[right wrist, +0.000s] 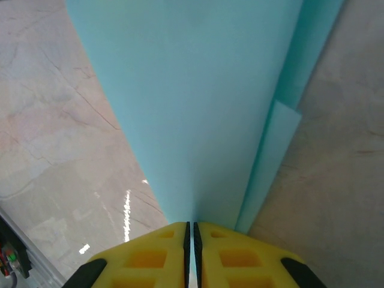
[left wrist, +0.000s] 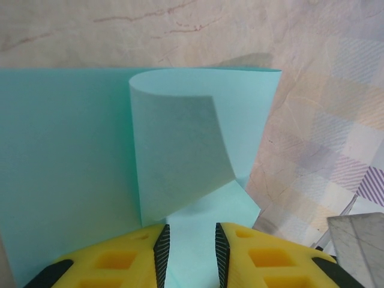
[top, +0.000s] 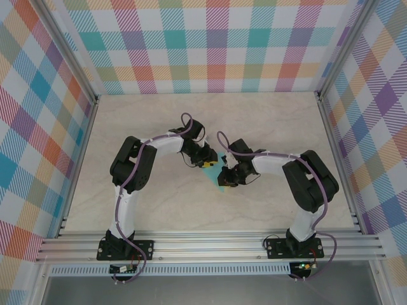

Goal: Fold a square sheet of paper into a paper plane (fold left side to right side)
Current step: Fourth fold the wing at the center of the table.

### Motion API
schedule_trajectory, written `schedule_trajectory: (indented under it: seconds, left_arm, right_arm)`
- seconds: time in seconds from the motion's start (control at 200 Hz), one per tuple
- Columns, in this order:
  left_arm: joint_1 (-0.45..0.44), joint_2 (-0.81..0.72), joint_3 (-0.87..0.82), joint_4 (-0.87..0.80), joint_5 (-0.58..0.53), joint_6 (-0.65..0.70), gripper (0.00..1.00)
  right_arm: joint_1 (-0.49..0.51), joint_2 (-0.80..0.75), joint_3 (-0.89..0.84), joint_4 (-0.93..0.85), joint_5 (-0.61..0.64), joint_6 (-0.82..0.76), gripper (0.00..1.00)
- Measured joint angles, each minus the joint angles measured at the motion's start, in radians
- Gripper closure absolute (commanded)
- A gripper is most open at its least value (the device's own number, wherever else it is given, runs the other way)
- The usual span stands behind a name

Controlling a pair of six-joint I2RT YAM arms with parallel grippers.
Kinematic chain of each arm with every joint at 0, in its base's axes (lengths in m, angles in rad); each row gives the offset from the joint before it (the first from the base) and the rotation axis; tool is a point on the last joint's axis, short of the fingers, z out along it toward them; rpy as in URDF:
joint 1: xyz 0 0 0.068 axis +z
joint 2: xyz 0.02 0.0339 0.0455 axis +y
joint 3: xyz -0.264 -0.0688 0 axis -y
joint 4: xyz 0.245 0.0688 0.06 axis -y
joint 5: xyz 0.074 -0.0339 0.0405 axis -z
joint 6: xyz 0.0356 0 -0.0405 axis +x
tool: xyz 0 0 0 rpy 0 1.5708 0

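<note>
**Sheet partly folded, both grippers at it**

The square sheet of paper lies at the middle of the table, partly under the wrists. Right gripper is slightly open at the sheet's edge, and the paper fans out toward 12 o'clock. Left gripper sits at 10 o'clock from the right one, jaws apart. A curled flap stands just past its tips at 12 o'clock.

The square sheet of paper lay near the middle of the worktop, light turquoise, matte and unmarked. One flap curled up and over the flat part in a soft, uncreased roll, its underside shadowed.
</note>
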Motion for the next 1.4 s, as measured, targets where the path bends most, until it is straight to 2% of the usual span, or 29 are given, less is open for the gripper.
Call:
schedule_trajectory:
  seconds: [0.665, 1.035, 1.225, 1.4]
  left_arm:
    - [0.05, 0.131, 0.232, -0.204, 0.094, 0.01, 0.65]
    - [0.14, 0.208, 0.372, -0.161, 0.037, 0.022, 0.64]
    - [0.177, 0.195, 0.347, -0.123, 0.021, 0.04, 0.63]
    - [0.175, 0.022, 0.181, -0.101, -0.008, 0.049, 0.67]
  right_arm:
    - [-0.005, 0.003, -0.018, 0.025, -0.013, -0.026, 0.9]
    - [-0.01, 0.007, -0.018, 0.028, -0.024, -0.026, 0.9]
    - [-0.01, 0.007, -0.019, 0.029, -0.027, -0.026, 0.9]
    - [-0.01, 0.007, -0.019, 0.03, -0.027, -0.026, 0.92]
